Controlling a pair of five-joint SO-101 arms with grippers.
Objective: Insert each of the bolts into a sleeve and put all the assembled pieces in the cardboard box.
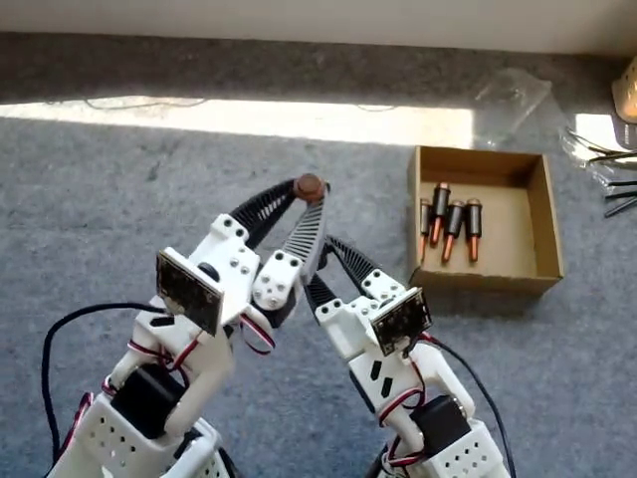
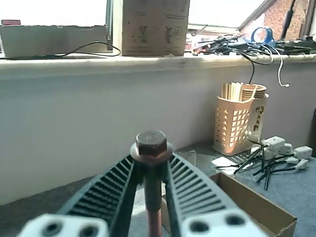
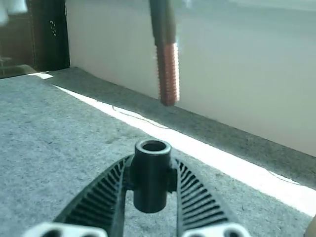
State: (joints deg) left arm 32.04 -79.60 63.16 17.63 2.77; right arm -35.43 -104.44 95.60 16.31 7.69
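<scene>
Bolt [image 1: 310, 187] with a brown hex head sits pinched at the tips of the left jaws, above the grey bench [image 1: 100, 199] and near the cardboard box [image 1: 488, 282], which holds four assembled pieces [image 1: 453, 224]. The left wrist view adds its flange and coppery shank [image 2: 154, 207] running down between those jaws. In the right wrist view the right jaws clamp a dark upright sleeve [image 3: 150, 175], and the bolt's threaded tip hangs above it, apart.

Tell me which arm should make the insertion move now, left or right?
Left, most likely. The left jaws grip the bolt upright, threaded end down, hanging above the sleeve, which the right jaws hold with its bore facing up. Lowering the bolt looks simpler than raising the sleeve.
</scene>
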